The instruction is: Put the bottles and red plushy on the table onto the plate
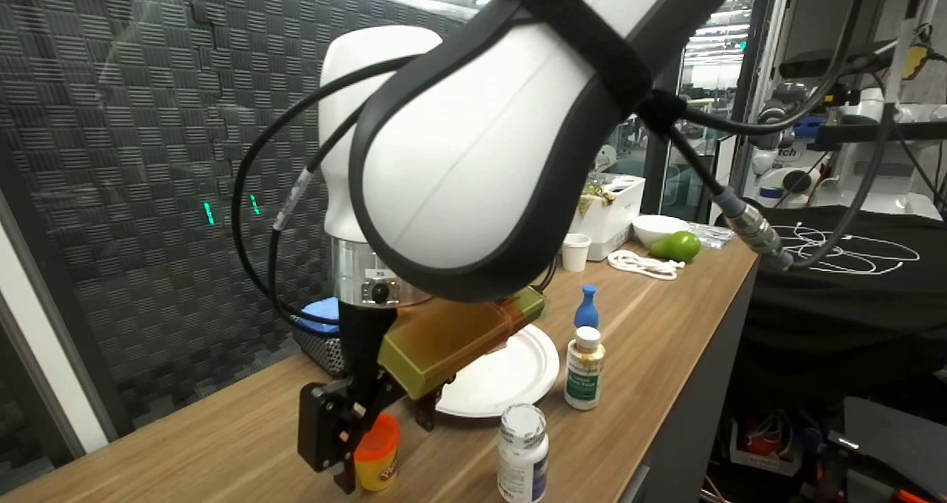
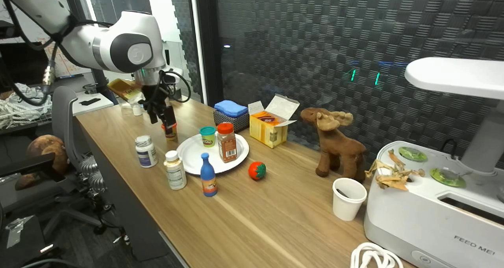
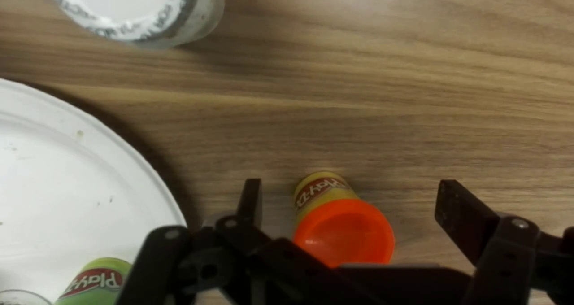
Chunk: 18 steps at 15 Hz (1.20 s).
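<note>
My gripper is open, its fingers either side of the yellow jar with the orange lid, not pressing on it. This jar stands upright on the table. The white plate holds a green-capped jar and a red-capped bottle. A white bottle with a purple label, a white-capped bottle with a green label and a blue bottle stand beside the plate. The red plushy, with a green top, lies right of the plate in an exterior view.
Behind the plate are a basket with blue cloth and an open yellow box. A brown plush animal, white cup, white planter and white cord stand farther along. A white bowl is at the far end.
</note>
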{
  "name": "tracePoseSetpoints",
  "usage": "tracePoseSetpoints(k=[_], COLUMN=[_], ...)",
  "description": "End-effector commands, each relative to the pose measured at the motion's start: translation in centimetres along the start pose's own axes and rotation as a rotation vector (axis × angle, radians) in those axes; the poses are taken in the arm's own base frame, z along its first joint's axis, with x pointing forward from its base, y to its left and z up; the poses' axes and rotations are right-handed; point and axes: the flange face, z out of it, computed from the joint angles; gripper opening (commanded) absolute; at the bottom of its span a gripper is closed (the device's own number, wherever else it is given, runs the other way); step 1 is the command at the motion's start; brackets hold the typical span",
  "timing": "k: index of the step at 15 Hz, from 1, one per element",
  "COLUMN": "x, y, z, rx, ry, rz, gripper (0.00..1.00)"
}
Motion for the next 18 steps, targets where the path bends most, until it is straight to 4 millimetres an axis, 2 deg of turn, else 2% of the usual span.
tracePoseSetpoints(k=[1,2,3,4,5,8,10,12,14,18], x=[1.8,2.1,2.4,2.6,2.7,2.4,2.3,2.5,2.9,3.7], y=[-0.9,-1.0,-1.0,-0.9,-0.9,-0.5,-0.3,-0.1,0.5,3.8], z=[-0.3,-0.4,-0.6,-0.6,-0.8,-1.1,-1.4,-1.9,-3.6,-7.3], rx=[0.028,0.035,0.038,0.038,0.033,0.008,-0.003,-0.015,-0.026,-0.07], ry=[0.046,0.052,0.061,0.066,0.065,0.063,0.075,0.091,0.129,0.176], rz=[-0.01,-0.005,-0.003,0.001,0.003,0.008,0.01,0.006,0.03,0.169], gripper=[1.0,1.0,0.93,0.74,0.68,0.41,0.29,0.29,0.29,0.29])
